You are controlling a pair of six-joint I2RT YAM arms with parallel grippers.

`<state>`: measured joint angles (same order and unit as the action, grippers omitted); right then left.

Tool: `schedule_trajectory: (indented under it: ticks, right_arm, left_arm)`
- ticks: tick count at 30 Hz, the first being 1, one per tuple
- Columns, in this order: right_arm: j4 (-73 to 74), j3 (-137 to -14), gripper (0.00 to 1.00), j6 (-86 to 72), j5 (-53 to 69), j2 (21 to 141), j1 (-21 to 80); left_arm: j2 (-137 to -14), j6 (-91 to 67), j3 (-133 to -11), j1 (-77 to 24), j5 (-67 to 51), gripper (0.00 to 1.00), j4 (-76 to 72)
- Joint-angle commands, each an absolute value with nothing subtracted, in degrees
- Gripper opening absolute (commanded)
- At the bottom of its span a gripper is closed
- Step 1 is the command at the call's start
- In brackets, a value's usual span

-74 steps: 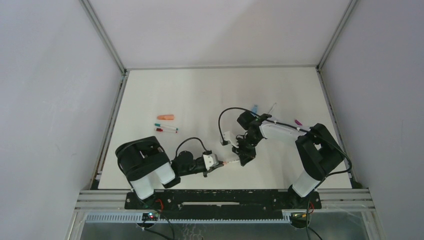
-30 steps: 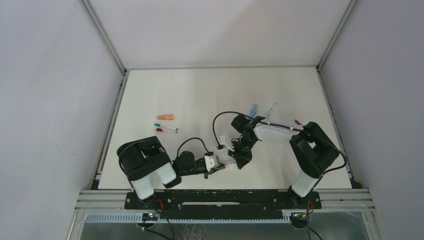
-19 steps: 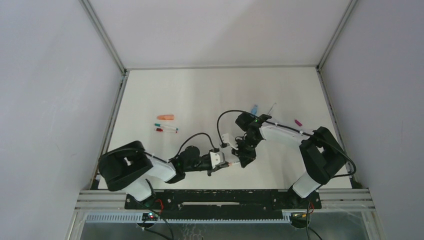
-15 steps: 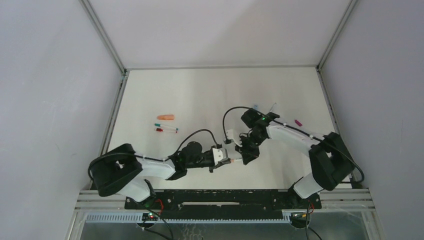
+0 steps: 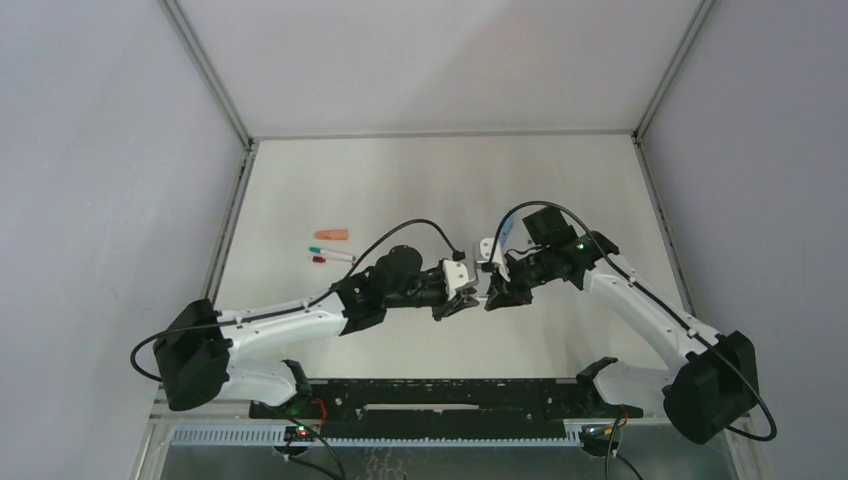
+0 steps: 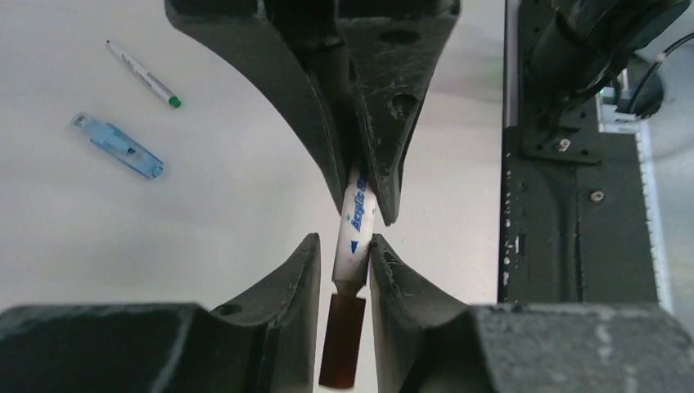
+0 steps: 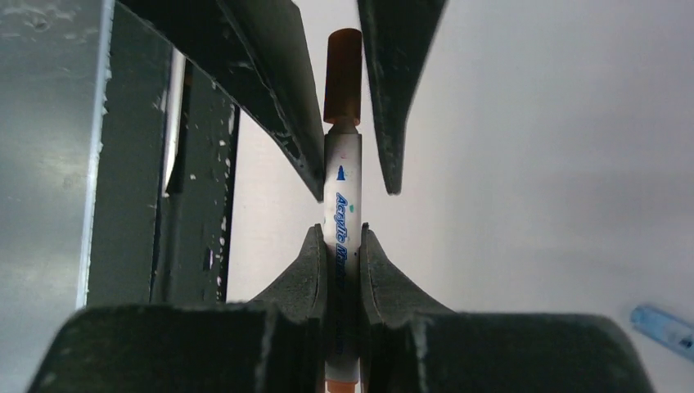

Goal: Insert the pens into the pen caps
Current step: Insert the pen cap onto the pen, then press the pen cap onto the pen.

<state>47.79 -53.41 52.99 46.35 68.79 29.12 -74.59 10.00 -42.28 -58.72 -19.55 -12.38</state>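
Far left: orange cap (image 5: 331, 235), two pens (image 5: 335, 251); blue tool (image 6: 116, 145) near right gripper (image 5: 492, 293).

Pen (image 7: 343, 205) between the claw fingers (image 7: 304, 274): smooth, slightly glossy white plastic, blue print; its cap (image 7: 342, 78) is matt orange-brown plastic. Fingers: black plastic, scuffed. Table (image 7: 532, 164) beneath them: matt white.

A white table (image 5: 400, 180) stands between plain grey walls (image 5: 100, 200), edged by metal frame rails (image 5: 205, 70).

Left arm (image 5: 290, 322) faces right arm (image 5: 640, 300) tip to tip, left jaws parted, right jaws clamped.
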Motion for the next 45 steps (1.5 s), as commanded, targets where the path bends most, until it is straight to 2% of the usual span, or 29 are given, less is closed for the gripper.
schedule_trajectory:
  ticks: [1,14,21,26,30,34,37,42,45]
  right_arm:
    - [44.77,-53.26,0.0,54.0,56.46,65.5,27.64]
    - [45.09,-52.82,0.0,54.8,59.1,63.11,25.98]
    - [45.33,-52.82,0.0,54.8,60.25,62.81,25.33]
    - [45.51,-52.81,0.0,53.9,64.23,61.04,22.57]
    - [45.2,-52.78,0.0,52.33,68.45,59.59,19.47]
    - [44.94,-52.82,0.0,51.06,70.94,59.06,17.09]
    - [44.45,-52.82,0.0,49.97,72.11,59.06,16.24]
    - [43.67,-52.78,0.0,48.22,72.88,59.53,15.46]
    - [42.03,-52.32,0.0,46.25,73.14,59.5,14.89]
  left_arm:
    - [-71.88,7.91,-47.3,-59.06,-17.18,0.34,-6.04]
    - [-57.83,5.14,-45.82,-59.68,-9.96,0.71,-7.64]
    - [-52.1,2.98,-43.03,-59.68,-10.36,0.74,-10.8]
    - [-47.21,-4.72,-35.16,-59.57,-6.64,0.79,-21.19]
    - [-43.61,-17.81,-29.46,-59.35,4.41,0.99,-28.92]
    - [-42.28,-32.11,-23.98,-59.0,11.88,1.0,-38.05]
    - [-45.3,-41.39,-20.5,-58.97,12.67,1.0,-48.8]
    - [-54.18,-50.34,-21.01,-59.26,11.88,0.86,-59.31]
    - [-58.21,-51.29,-22.76,-60.06,12.0,0.82,-60.89]
